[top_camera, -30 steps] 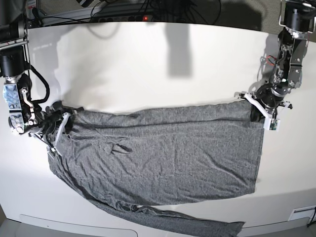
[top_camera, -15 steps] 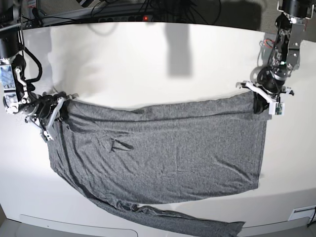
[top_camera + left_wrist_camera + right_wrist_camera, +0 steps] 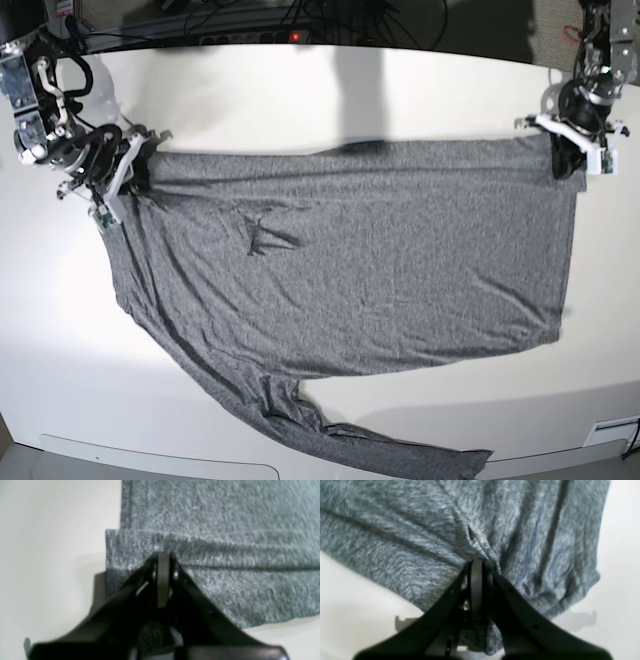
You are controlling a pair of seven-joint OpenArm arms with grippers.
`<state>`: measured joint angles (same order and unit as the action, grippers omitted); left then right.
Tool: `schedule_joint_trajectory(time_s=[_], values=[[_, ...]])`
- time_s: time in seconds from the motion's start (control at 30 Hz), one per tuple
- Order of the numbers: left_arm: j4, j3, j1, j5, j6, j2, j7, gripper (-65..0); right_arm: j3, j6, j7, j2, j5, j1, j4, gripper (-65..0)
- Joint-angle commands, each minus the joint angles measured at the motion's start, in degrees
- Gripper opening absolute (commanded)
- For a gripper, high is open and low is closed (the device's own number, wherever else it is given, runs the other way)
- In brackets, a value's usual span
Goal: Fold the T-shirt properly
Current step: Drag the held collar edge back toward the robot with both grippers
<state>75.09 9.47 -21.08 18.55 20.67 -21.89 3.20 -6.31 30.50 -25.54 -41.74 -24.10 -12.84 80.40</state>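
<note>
The dark-grey T-shirt point(image 3: 360, 260) lies spread flat across the white table, with one long sleeve point(image 3: 330, 425) trailing to the front edge. My left gripper point(image 3: 572, 150) is shut on the shirt's far right corner; in the left wrist view the closed jaws point(image 3: 163, 562) pinch a folded hem of the shirt point(image 3: 225, 542). My right gripper point(image 3: 135, 178) is shut on the far left corner; in the right wrist view point(image 3: 477, 566) bunched cloth point(image 3: 445, 530) gathers at the closed tips.
Cables and a power strip point(image 3: 250, 25) lie along the table's back edge. The table's front edge point(image 3: 150, 450) runs just under the sleeve. A white fitting point(image 3: 610, 432) sits at the front right corner.
Both grippers have pulled their shirt corners toward the back of the table and slightly outward. The shirt has slid back with them and is stretched flatter and wider.
</note>
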Motion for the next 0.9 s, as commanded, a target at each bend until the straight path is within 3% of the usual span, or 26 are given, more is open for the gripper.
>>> schedule_joint_trajectory(time_s=[0.0, 0.33, 0.57, 0.7, 0.87], values=[[1.0, 0.3, -1.9, -1.1, 0.8, -0.3, 3.8, -65.0, 1.0, 0.5, -4.7, -1.0, 1.4, -2.4, 0.8, -65.0], [12.3, 0.7, -11.6, -5.2, 1.2, -0.4, 3.6, -65.0, 15.5, 0.6, -4.4, 0.2, 1.6, -19.6, 9.2, -65.0], [16.9, 0.7, -15.8, -7.2, 1.2, -0.4, 4.2, -65.0, 25.6, 1.1, -1.7, 6.3, 2.7, -25.0, 10.2, -65.0], [19.1, 0.7, -17.6, -8.3, 1.2, -0.3, 4.5, -65.0, 28.9, 3.3, -0.2, 9.6, 7.1, -25.3, 10.2, -65.0], [21.2, 0.7, -18.3, -8.3, 1.2, -0.4, 4.5, -65.0, 31.8, 7.1, -0.3, 12.1, 7.4, -25.3, 10.2, -65.0]])
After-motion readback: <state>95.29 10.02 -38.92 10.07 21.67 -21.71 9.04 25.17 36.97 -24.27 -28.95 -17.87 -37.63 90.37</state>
